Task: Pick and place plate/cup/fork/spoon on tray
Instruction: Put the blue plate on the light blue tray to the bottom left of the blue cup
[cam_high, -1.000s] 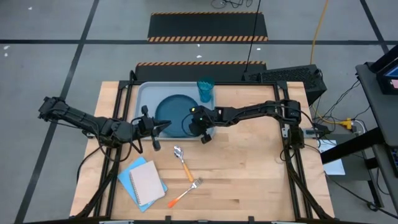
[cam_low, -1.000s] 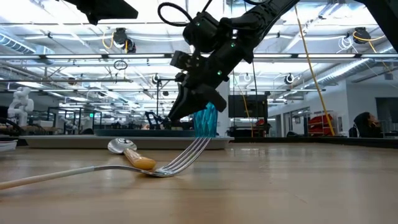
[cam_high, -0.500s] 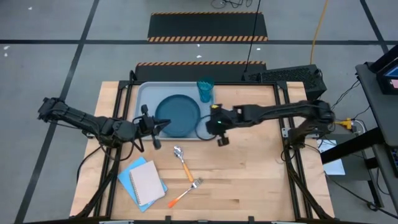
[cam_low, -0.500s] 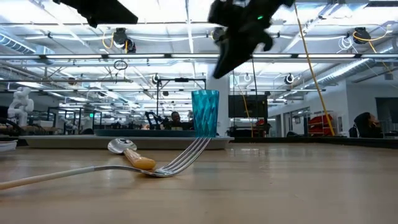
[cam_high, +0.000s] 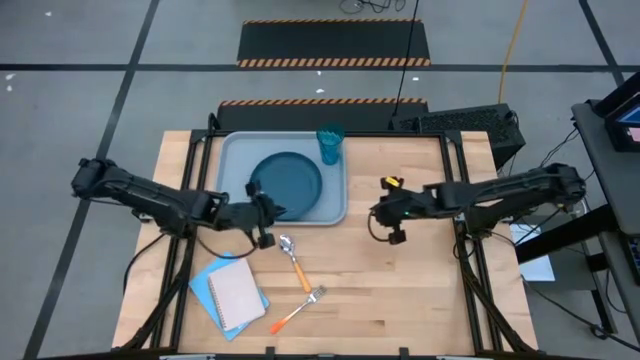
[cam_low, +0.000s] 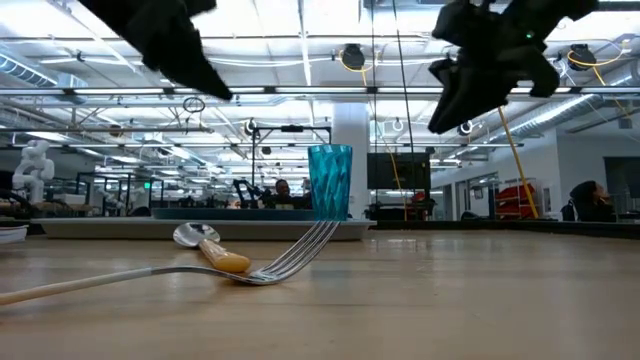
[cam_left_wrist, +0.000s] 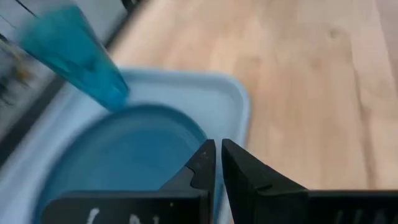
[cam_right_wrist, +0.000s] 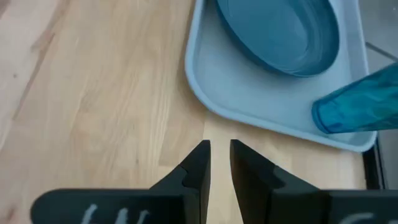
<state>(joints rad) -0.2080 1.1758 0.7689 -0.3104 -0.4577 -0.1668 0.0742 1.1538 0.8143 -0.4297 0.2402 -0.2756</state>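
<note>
The grey-blue tray (cam_high: 232, 160) lies at the table's far middle. The dark teal plate (cam_high: 287, 180) lies flat in it, and the teal cup (cam_high: 330, 145) stands upright on its base in the tray's far right corner. The spoon (cam_high: 293, 256) and the fork (cam_high: 298, 309) lie on the wood nearer the front. My left gripper (cam_high: 268, 212) is shut and empty, above the tray's near edge (cam_left_wrist: 239, 109). My right gripper (cam_high: 376, 212) is slightly open and empty, above bare wood to the right of the tray (cam_right_wrist: 205, 81).
A blue-and-white notebook (cam_high: 232, 293) lies at the front left, beside the fork. In the low view the fork's tines (cam_low: 300, 250) rest beside the spoon's yellow handle (cam_low: 228, 263). Bare wood lies to the right of the tray and the cutlery.
My right gripper has risen from the plate's right rim on the tray and gone toward the table's right edge, clear of the tray. My left gripper has gone a little toward the right along the tray's near edge. The plate and the cup have stayed in place.
</note>
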